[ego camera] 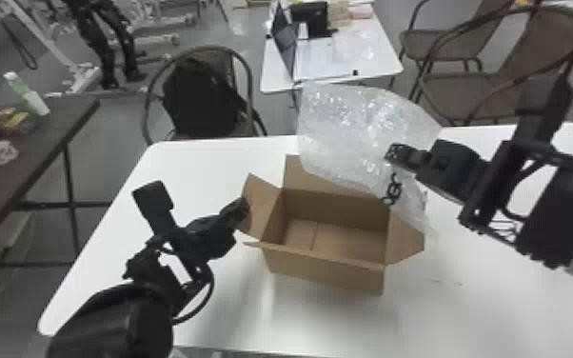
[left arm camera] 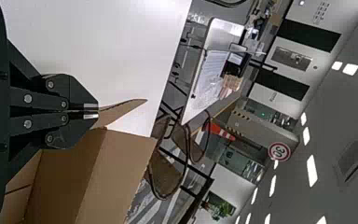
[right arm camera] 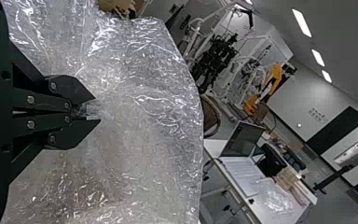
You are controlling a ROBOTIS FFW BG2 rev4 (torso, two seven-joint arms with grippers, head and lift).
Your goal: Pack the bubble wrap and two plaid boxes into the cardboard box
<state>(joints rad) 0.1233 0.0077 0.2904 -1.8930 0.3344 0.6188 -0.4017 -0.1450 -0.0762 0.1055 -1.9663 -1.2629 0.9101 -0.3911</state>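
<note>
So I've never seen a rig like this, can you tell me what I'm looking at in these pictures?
It's a robot with two black arms. The head view looks forward and down from its head; the other two come from cameras on its wrists and are shown turned sideways.

On the white table stands a cardboard box with its flaps open. The left gripper is closed on one of those flaps. The right gripper holds a big clear sheet of bubble wrap, which hangs at the far side of the box, partly over its opening. Chairs and another table stand behind.
</note>
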